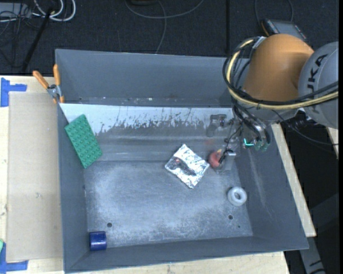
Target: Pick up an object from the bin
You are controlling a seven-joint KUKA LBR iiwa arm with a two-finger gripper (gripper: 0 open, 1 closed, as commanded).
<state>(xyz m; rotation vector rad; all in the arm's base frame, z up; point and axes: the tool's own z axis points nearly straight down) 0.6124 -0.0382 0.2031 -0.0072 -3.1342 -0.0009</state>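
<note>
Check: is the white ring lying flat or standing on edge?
Lying flat: the white ring shows its full round face and central hole from above.

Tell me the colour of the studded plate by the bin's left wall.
Green. The studded plate shows best in the camera view.

Green studded plate (83,140), crumpled foil packet (187,165), white ring (236,196), blue cylinder (98,240) in corner

Ball (216,159) sits just right of central packet (187,165), ring (236,196) before them, cylinder (98,240) front-left.
</note>
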